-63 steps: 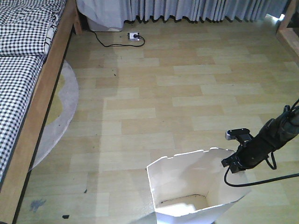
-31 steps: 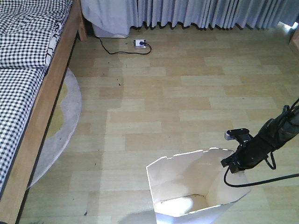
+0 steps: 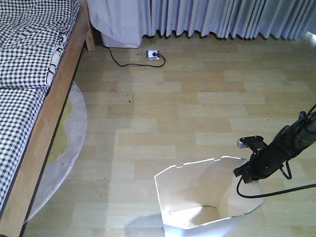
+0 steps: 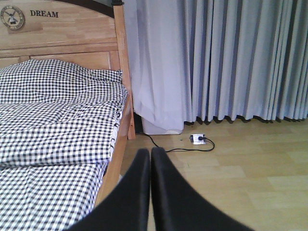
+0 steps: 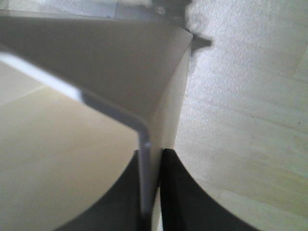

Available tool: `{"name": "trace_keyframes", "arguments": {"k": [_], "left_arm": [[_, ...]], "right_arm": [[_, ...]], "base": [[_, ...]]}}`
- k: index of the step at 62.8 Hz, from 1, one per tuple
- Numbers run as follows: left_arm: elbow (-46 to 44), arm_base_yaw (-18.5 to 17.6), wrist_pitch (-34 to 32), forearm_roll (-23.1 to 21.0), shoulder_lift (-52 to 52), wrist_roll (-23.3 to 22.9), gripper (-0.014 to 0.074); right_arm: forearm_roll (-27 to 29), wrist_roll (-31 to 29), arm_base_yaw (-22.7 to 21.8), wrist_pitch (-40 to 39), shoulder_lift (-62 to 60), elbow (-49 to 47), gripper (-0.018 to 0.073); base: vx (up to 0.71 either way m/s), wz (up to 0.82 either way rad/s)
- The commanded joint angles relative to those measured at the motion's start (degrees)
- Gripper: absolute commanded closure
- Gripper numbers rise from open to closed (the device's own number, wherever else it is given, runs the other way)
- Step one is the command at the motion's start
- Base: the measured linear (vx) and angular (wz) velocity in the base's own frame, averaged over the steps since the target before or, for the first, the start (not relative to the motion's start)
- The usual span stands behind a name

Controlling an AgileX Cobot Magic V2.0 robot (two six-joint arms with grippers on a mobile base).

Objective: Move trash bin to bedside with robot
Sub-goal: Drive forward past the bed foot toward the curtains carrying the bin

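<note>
The white trash bin stands on the wood floor at the bottom centre of the front view, open top showing a cream inside. My right gripper on the slim black arm is shut on the bin's right rim; in the right wrist view the thin wall sits pinched at the gripper. The bed with check bedding and a light wooden frame runs along the left. My left gripper is shut and empty, pointing at the bed and the floor.
A round grey rug lies half under the bed. A power strip with a black cable lies by the grey curtains. A white box stands under the curtain. A black cable trails from the right arm.
The whole view has shifted: bed, rug and power strip have slid down and right in frame. The bin and right gripper keep the same place in view.
</note>
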Motion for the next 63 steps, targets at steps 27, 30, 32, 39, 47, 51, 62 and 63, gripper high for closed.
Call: {"name": "trace_keyframes", "arguments": {"k": [27,30,32,39,47,51,62,63], "left_arm": [[-1.2,0.0,-4.2,-0.3,-0.3,-0.3,0.0603],[-1.2,0.0,-4.2,-0.3,-0.3,-0.3,0.0603],[-1.2,0.0,-4.2,-0.3,-0.3,-0.3,0.0603],[-1.2,0.0,-4.2,-0.3,-0.3,-0.3,0.0603],[-1.2,0.0,-4.2,-0.3,-0.3,-0.3,0.0603],[-1.2,0.0,-4.2,-0.3,-0.3,-0.3,0.0603],[-1.2,0.0,-4.2,-0.3,-0.3,-0.3,0.0603],[-1.2,0.0,-4.2,-0.3,-0.3,-0.3,0.0603]], "right_arm": [[1.7,-0.1,-0.1,5.9,-4.5,-0.5,0.0566],[1.7,-0.1,-0.1,5.9,-4.5,-0.5,0.0566],[1.7,-0.1,-0.1,5.9,-4.5,-0.5,0.0566],[1.7,-0.1,-0.1,5.9,-4.5,-0.5,0.0566],[1.7,-0.1,-0.1,5.9,-4.5,-0.5,0.0566],[1.7,-0.1,-0.1,5.9,-4.5,-0.5,0.0566],[1.7,-0.1,-0.1,5.9,-4.5,-0.5,0.0566],[1.7,-0.1,-0.1,5.9,-4.5,-0.5,0.0566]], "base": [[0.27,-0.01],[0.26,-0.02],[0.26,-0.02],[0.26,-0.02],[0.25,-0.01],[0.24,-0.02],[0.24,-0.02],[0.23,-0.03]]}}
